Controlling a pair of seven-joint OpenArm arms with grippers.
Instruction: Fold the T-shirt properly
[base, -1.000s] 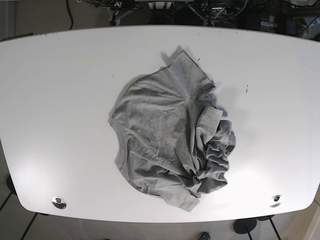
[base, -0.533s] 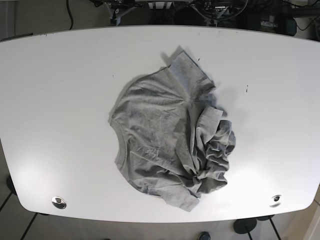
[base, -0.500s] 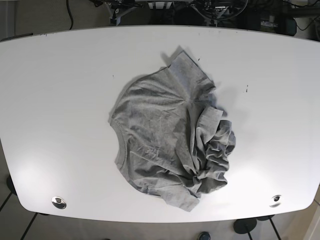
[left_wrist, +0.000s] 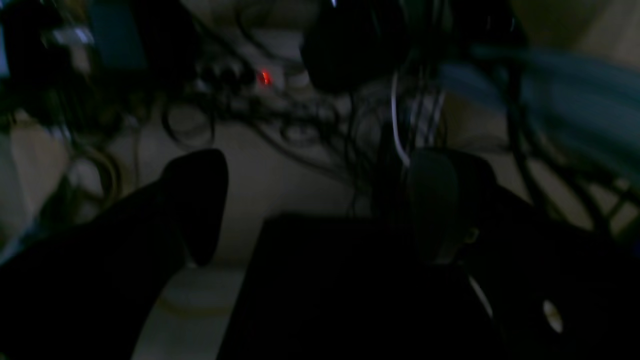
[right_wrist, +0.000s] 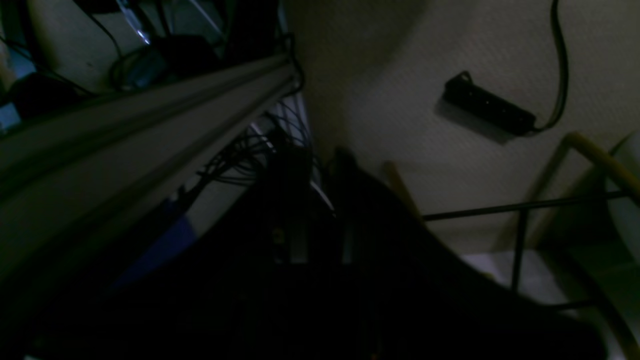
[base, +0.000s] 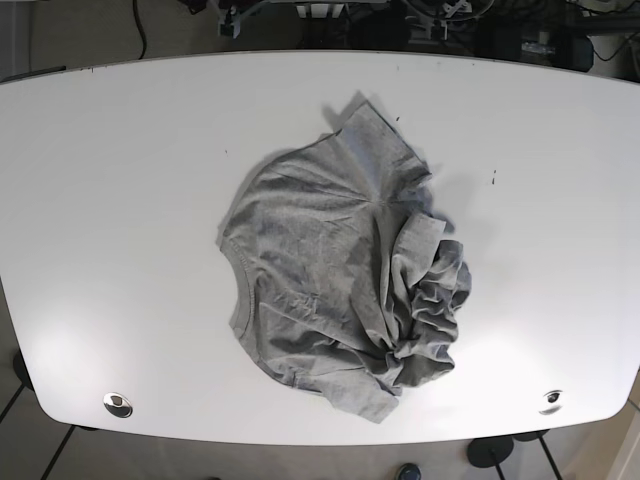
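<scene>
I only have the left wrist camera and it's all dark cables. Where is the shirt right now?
Observer: The gray T-shirt lies crumpled near the middle of the white table, in the base view.
Operator: Is either arm over it?
Observer: No, neither arm appears in the base view; nothing touches the shirt.
Operator: Which part is messiest?
Observer: The bunched folds on the base view's right side, while the rest lies flatter.
Operator: What does the right wrist camera show?
Observer: A power strip on a pale floor, among other things, no shirt.
</scene>
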